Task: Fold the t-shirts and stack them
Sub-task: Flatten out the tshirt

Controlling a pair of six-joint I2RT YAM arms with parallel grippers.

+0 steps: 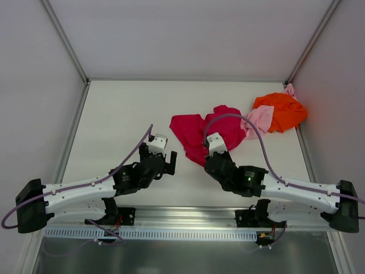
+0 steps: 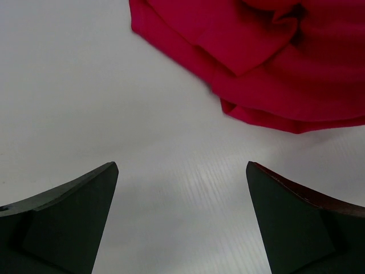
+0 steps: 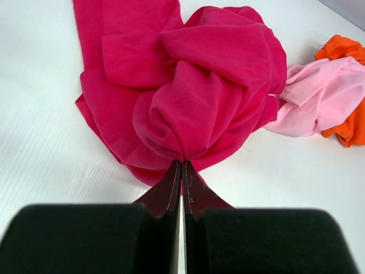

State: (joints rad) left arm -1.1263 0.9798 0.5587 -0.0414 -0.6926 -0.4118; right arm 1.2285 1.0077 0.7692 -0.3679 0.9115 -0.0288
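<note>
Three t-shirts lie crumpled, none folded or stacked, so the whole task looks to lie ahead. Left hand [image 2: 181, 166] hovers wide open over bare tabletop [image 1: 125, 108] beside the crimson t-shirt [image 1: 199, 132], which sits mid-tabletop, bunched, spread mainly left to right with a tail pointing nearward. Right hand [image 3: 181, 171] is clamped on that tail. Pink t-shirt [image 1: 259, 120] and orange t-shirt [image 1: 283, 111] are heaped together at the far right.
</note>
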